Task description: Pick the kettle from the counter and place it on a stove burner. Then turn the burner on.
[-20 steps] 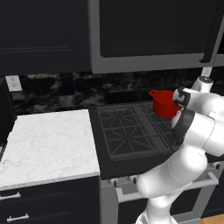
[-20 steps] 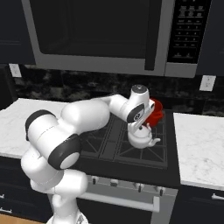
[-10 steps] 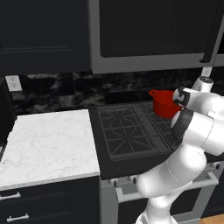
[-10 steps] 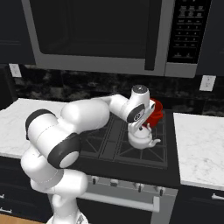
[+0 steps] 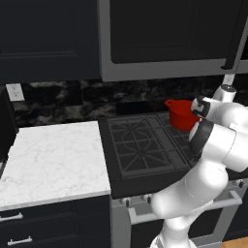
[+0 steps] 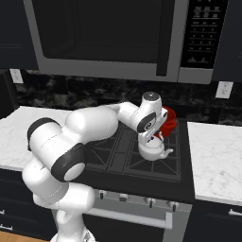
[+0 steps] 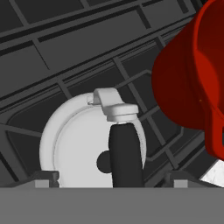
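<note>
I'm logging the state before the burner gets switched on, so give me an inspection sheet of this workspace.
Surface: black cooktop with grate bars, marble counter on either side.
Job's things: kettle sits upright on a front burner, spout towards the right-hand counter; its handle arches over the lid.
Clutter: red pot on the burner behind, close to the kettle; whether they touch cannot be told.
Grippers: gripper open, fingers on either side of the handle, directly above the kettle.
Cables: nothing seen.
Surroundings: microwave overhead, dark backsplash, wall outlets, stove knobs on the front.
</note>
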Robot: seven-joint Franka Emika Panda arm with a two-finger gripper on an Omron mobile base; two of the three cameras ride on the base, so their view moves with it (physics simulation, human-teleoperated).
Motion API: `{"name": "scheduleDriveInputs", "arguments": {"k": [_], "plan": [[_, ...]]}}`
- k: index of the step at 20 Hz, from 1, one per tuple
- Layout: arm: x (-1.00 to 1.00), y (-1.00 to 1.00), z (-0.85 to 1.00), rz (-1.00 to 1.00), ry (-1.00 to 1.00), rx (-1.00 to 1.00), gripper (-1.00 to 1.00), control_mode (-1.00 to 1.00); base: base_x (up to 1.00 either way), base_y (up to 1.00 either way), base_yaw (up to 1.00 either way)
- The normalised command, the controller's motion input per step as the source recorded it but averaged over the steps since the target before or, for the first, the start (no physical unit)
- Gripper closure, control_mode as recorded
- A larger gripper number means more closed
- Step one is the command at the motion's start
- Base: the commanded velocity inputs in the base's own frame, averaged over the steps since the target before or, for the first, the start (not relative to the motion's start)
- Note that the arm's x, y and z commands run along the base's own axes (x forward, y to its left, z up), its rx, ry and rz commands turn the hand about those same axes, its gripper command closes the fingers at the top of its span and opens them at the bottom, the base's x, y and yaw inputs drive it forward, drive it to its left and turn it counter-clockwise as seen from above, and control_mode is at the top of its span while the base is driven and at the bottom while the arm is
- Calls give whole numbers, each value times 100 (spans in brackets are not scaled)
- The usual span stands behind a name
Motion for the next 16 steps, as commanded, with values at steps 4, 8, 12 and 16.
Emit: {"name": "scheduleDriveInputs", "arguments": {"k": [4, 8, 12, 16], "plan": [[0, 0, 22, 0, -2, -1, -100, -100, 0, 0, 0], [0, 0, 63, 0, -1, 0, -100, -100, 0, 0, 0], [-3, 0, 57, 0, 0, 0, -100, -100, 0, 0, 0], [-25, 0, 26, -2, 1, 0, -100, -100, 0, 0, 0]]}}
